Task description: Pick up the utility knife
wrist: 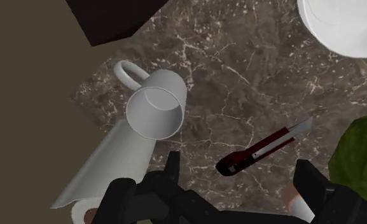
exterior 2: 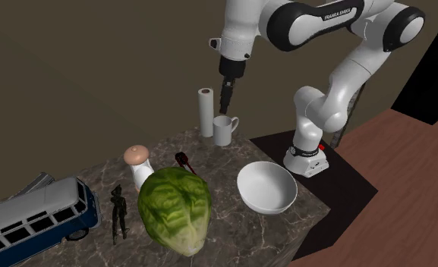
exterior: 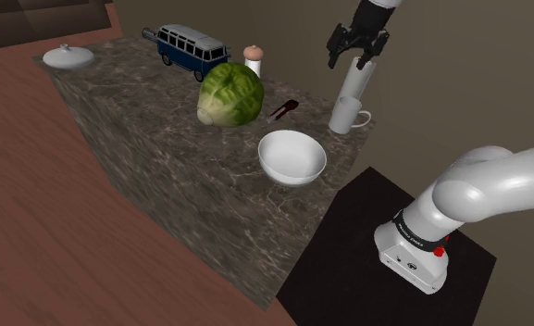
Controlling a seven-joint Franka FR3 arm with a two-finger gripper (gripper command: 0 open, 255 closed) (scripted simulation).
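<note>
One utility knife (exterior: pixel 284 109), dark red and black, lies in the shoulder view on the bench (exterior: pixel 163 157) close to its wall-side edge. It sits between the green cabbage (exterior: pixel 229 94) and the white mug (exterior: pixel 348 113), which stands at the corner nearest the stand. The claw (exterior: pixel 348 63) hangs high over that corner, above the mug and the white roll (exterior: pixel 355 81) behind it.

From the second exterior view the claw (exterior 2: pixel 226 98) points straight down over the mug (exterior 2: pixel 223 130), well apart from the knife (exterior 2: pixel 184 161). The knife lies near the cabbage (exterior 2: pixel 175 208) and the mushroom-shaped shaker (exterior 2: pixel 139 163). I judge the step in hand to be the approach. The claw would do well to travel along the wall-side edge away from the corner before it comes down, so that it clears mug and roll.

Through the wrist view the claw (wrist: pixel 239 168) is released, its fingers wide apart and touching nothing. The knife (wrist: pixel 264 147) lies slantwise ahead of them. A good grasp probably needs the wrist turned so the fingers straddle the handle across its narrow width, centred on the red body and not the grey blade tip. The knife lies flat and thin, so the descent should go nearly to the bench, minding the cabbage (wrist: pixel 360 153) beside one finger.

Counted: one knife, one mug, one roll, one cabbage, one shaker, one white bowl (exterior: pixel 292 156), one blue toy bus (exterior: pixel 192 46), one white lidded dish (exterior: pixel 68 57) and one small dark figure (exterior 2: pixel 118 212).
</note>
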